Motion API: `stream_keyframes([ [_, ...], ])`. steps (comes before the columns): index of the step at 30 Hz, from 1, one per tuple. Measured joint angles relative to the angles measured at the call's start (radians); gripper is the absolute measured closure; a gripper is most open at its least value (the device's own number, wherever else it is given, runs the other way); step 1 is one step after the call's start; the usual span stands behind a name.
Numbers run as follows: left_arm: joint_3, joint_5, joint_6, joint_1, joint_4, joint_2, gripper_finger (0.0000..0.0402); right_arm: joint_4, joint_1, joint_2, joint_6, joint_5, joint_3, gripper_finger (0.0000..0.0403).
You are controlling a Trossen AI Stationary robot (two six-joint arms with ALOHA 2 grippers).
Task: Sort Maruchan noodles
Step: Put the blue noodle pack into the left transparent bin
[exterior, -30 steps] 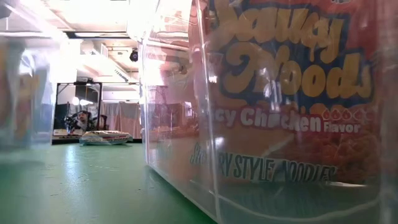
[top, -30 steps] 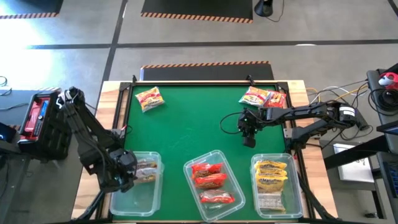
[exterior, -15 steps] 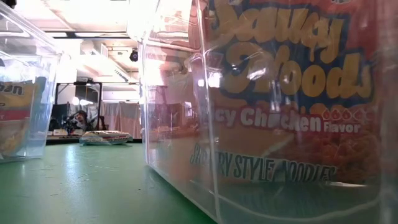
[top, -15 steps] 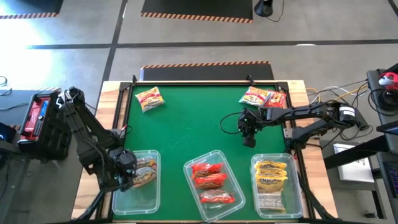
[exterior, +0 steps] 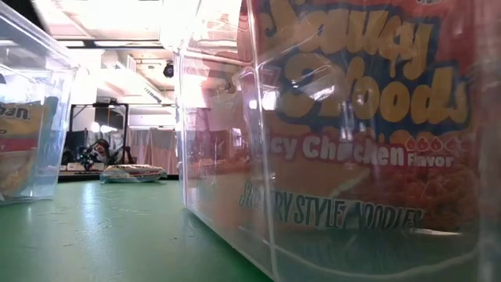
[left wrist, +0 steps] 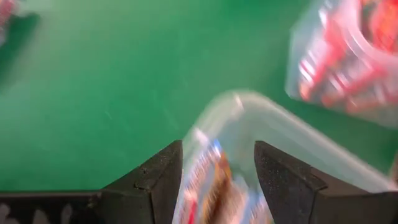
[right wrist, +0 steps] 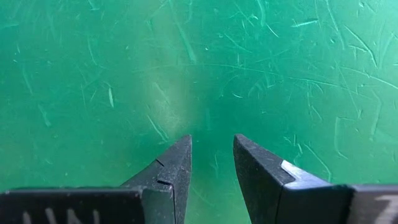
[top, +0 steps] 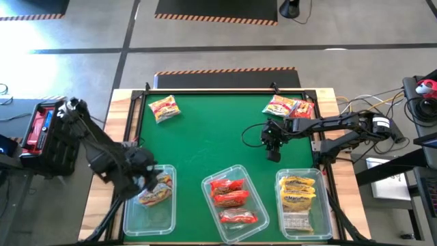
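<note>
Maruchan noodles lie in several places. One orange-pink packet (top: 156,193) rests flat in the clear left bin (top: 147,217). Red packets (top: 231,198) fill the middle bin (top: 207,183), and yellow ones (top: 298,193) fill the right bin (top: 280,179). A loose packet (top: 164,107) lies at the far left of the green mat, and two more (top: 290,107) at the far right. My left gripper (top: 145,176) hangs open above the left bin's far end, with the packet (left wrist: 208,186) below its fingers. My right gripper (top: 273,152) rests open on bare mat (right wrist: 212,146).
The three clear bins stand in a row along the near edge. The low view looks through the middle bin's wall (exterior: 235,157) at a red packet's label. A wooden frame (top: 130,123) borders the mat. The mat's centre (top: 212,137) is bare green.
My left gripper has risen out of the left bin and gone toward the far edge, tipping as it went. The packet stays lying in the bin and shows more fully now. My right arm has kept still.
</note>
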Motion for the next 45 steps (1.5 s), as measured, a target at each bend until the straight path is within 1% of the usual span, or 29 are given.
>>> stream_keyframes([
  [5, 0.031, 0.003, 0.194, 0.208, 0.018, 0.001, 0.0220, 0.000, 0.000, 0.000, 0.000, 0.000, 0.000, 0.0294],
  [11, 0.078, 0.005, 0.503, 0.484, 0.089, 0.001, 0.0220, 0.000, 0.000, 0.000, -0.002, 0.000, 0.000, 0.0294],
  [14, 0.083, 0.037, 0.623, 0.633, 0.170, 0.001, 0.0220, 0.000, 0.000, 0.000, -0.001, 0.000, 0.000, 0.0294],
  [16, 0.083, 0.070, 0.671, 0.728, 0.218, 0.010, 0.0220, 0.000, 0.000, 0.000, -0.001, 0.000, 0.000, 0.0294],
  [20, 0.083, 0.099, 0.662, 0.910, 0.271, 0.060, 0.0220, 0.000, 0.000, 0.000, -0.002, 0.000, 0.000, 0.0294],
  [23, 0.083, 0.119, 0.616, 1.008, 0.293, 0.125, 0.0220, 0.000, 0.000, 0.000, -0.001, 0.000, 0.000, 0.0294],
  [25, 0.083, 0.121, 0.568, 1.054, 0.311, 0.172, 0.0220, 0.000, 0.000, 0.000, -0.001, 0.000, 0.000, 0.0294],
  [28, 0.087, 0.126, 0.472, 1.093, 0.321, 0.236, 0.0220, 0.000, 0.000, 0.000, -0.002, 0.000, 0.000, 0.0294],
  [32, 0.107, 0.111, 0.393, 1.116, 0.314, 0.295, 0.0220, 0.000, 0.000, 0.000, -0.001, 0.000, 0.000, 0.0294],
  [35, 0.109, 0.105, 0.324, 1.140, 0.243, 0.320, 0.0220, 0.000, 0.000, 0.000, 0.000, 0.000, 0.000, 0.0294],
  [37, 0.109, 0.110, 0.305, 1.171, 0.206, 0.329, 0.0220, 0.000, 0.000, 0.000, -0.002, 0.000, 0.000, 0.0294],
  [40, 0.108, 0.112, 0.312, 1.241, 0.169, 0.335, 0.0216, 0.000, 0.000, 0.000, -0.001, 0.000, 0.000, 0.0294],
  [43, 0.092, 0.120, 0.380, 1.331, 0.184, 0.335, 0.0210, 0.000, 0.000, 0.000, 0.000, 0.000, 0.000, 0.0294],
  [45, 0.079, 0.143, 0.436, 1.396, 0.213, 0.339, 0.0206, 0.000, 0.000, 0.000, -0.002, 0.000, 0.000, 0.0294],
])
